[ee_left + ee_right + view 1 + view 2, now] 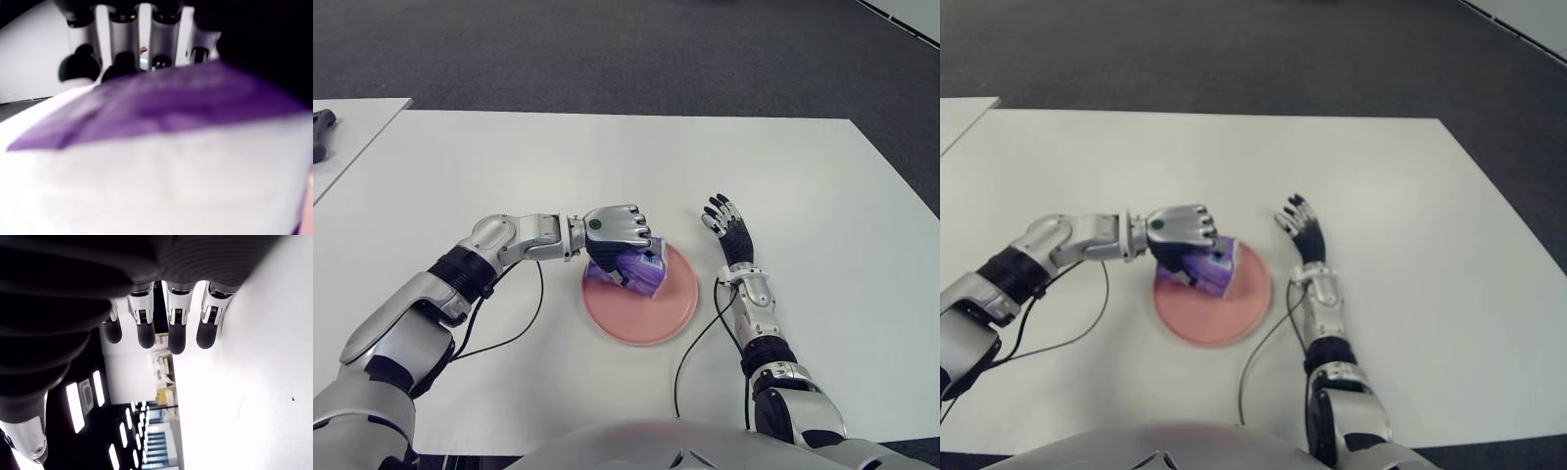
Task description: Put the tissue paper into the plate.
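Note:
A purple and white tissue pack (641, 271) is clasped in my left hand (619, 238) over the far left part of the pink plate (651, 318). The pack's lower edge is at the plate's surface, though I cannot tell if it touches. In the left wrist view the pack (161, 161) fills the picture, with my curled fingers (122, 63) behind it. My right hand (728, 227) shows to the right of the plate on the white table (607, 157), fingers stretched out and holding nothing.
Black cables (514, 333) trail from both arms across the table near the plate. A second white table (352, 127) with a dark object (321, 132) stands at the far left. Dark carpet lies beyond the table's far edge.

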`<action>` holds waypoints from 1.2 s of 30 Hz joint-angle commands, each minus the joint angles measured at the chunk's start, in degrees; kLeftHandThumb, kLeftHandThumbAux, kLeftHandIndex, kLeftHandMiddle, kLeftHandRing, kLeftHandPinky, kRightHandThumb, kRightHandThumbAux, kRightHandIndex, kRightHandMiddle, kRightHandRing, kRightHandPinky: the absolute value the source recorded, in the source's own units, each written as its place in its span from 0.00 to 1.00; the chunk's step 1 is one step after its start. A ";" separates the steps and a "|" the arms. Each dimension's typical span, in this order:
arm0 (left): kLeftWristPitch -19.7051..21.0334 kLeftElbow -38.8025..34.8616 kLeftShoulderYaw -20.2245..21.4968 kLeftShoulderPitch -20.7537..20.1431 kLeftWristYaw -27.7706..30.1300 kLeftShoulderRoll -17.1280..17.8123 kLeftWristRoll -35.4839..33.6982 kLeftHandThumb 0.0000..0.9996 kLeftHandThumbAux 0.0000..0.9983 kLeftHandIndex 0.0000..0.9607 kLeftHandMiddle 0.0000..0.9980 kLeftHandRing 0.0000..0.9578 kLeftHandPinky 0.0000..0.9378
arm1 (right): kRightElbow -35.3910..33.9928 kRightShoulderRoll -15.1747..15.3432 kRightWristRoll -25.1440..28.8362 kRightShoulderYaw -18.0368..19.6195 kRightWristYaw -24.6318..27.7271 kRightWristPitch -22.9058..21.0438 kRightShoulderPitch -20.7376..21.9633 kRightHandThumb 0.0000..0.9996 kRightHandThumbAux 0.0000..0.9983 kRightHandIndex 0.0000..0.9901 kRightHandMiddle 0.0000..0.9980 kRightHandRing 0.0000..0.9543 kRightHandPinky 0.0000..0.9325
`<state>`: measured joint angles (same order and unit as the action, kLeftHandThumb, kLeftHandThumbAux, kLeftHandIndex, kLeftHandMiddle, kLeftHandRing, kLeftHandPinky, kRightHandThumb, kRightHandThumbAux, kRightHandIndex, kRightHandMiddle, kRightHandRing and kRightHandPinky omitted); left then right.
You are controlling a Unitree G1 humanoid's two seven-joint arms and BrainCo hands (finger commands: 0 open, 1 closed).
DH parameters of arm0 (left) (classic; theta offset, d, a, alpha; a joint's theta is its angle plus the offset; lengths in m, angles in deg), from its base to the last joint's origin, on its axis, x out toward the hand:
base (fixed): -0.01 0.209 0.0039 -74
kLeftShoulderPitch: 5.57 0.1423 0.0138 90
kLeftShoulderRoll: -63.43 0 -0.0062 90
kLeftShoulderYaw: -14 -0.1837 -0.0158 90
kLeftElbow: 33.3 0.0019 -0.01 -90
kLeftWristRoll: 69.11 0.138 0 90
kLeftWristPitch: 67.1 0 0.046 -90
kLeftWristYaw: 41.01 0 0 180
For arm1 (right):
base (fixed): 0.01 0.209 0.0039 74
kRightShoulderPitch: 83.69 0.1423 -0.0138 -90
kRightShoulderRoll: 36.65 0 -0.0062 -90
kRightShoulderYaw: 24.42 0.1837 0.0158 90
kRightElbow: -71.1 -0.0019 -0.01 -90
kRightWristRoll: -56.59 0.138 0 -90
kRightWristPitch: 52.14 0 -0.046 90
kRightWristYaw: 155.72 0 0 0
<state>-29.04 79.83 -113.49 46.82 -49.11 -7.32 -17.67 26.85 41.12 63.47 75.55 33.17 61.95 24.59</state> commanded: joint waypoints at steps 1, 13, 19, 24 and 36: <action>-1.40 -1.35 1.46 1.73 2.19 -0.31 -2.32 0.72 0.70 0.46 0.84 0.88 0.90 | 3.74 -0.27 -0.39 -0.21 -0.79 -3.86 -3.27 0.44 0.63 0.10 0.13 0.14 0.18; -5.64 -1.03 2.13 3.89 8.77 -1.40 -9.02 0.71 0.70 0.46 0.82 0.86 0.87 | 3.95 -0.27 -0.42 -0.35 -0.63 -3.75 -3.08 0.45 0.61 0.10 0.13 0.14 0.18; -6.66 -0.50 3.31 5.23 9.82 -2.22 -10.98 0.71 0.70 0.46 0.81 0.84 0.86 | 4.10 -0.27 -0.40 -0.37 -0.69 -4.01 -2.95 0.44 0.61 0.10 0.12 0.14 0.19; -7.19 -0.03 3.95 6.74 10.61 -3.36 -12.44 0.71 0.70 0.46 0.80 0.84 0.87 | 3.92 -0.26 -0.57 -0.41 -1.22 -4.37 -2.90 0.45 0.61 0.11 0.13 0.14 0.19; -9.09 2.86 3.52 7.64 14.11 -5.54 -16.46 0.52 0.65 0.46 0.69 0.70 0.67 | 3.23 -0.28 -0.41 -0.66 -1.28 -4.29 -3.29 0.47 0.60 0.12 0.14 0.14 0.19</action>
<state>-37.84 81.17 -109.60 54.07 -37.68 -12.44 -32.93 27.31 41.34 63.30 75.10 32.38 61.95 24.97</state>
